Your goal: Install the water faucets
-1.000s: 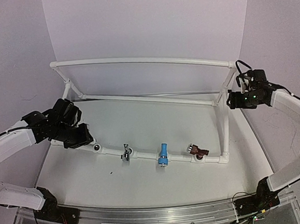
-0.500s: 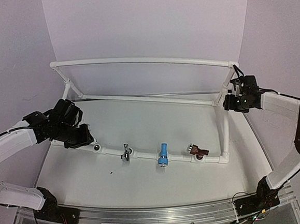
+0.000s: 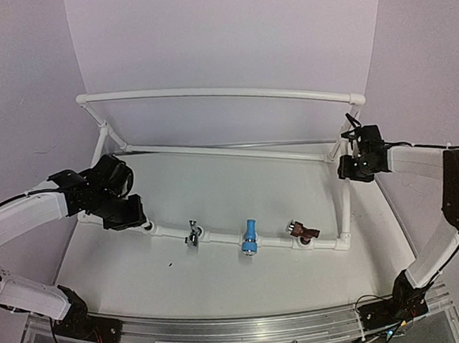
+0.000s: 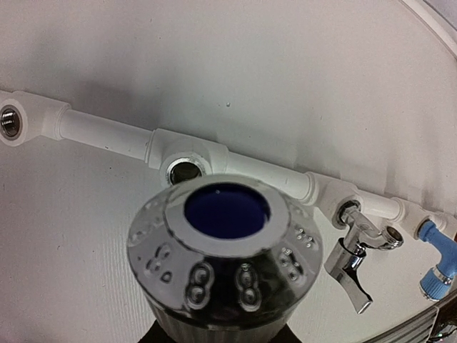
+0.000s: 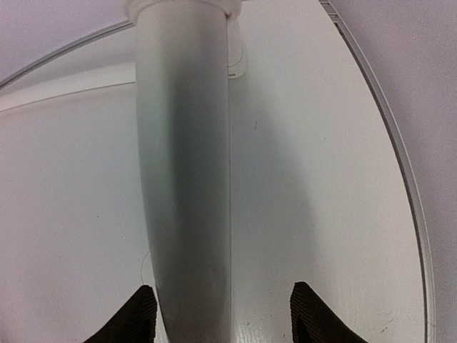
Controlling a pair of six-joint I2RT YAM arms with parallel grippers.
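- The shiny faucet is so close to the left wrist camera that it hides the fingers of the left gripper. The bottom of the faucet is cut off.
- The light blue faucet is cut by the right edge.
- The white pipe looks blurry up close. Only the tips of the right gripper show.

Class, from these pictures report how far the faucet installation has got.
Done: chrome faucet, light blue faucet and reddish-brown faucet sit in the front pipe. In hand: the left hand holds a blue-capped faucet by an empty socket. Left: that socket and the end socket; the right hand straddles the upright pipe, open.
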